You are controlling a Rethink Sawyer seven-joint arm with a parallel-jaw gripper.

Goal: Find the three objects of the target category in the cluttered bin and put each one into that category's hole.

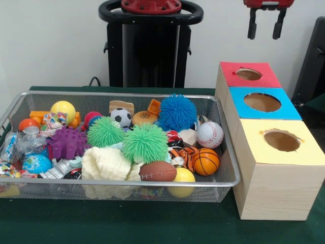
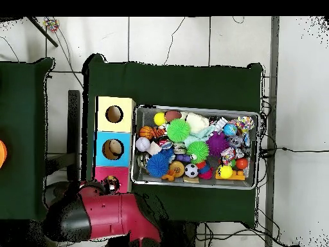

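Gripper (image 1: 264,24) hangs empty, fingers apart, above the red-surround hole (image 1: 248,74); tiger-striped plush (image 1: 181,153) lies in wire bin (image 1: 122,182) beside it

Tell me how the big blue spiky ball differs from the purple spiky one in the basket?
The blue spiky ball is larger and rounder, with fine, hair-like strands; the purple spiky ball is smaller, with thick, blunt spikes. In the front view the blue one sits toward the far side of the wire basket, on the side nearer the boxes, while the purple one lies toward the opposite end. Both rest on top of the clutter, untouched.
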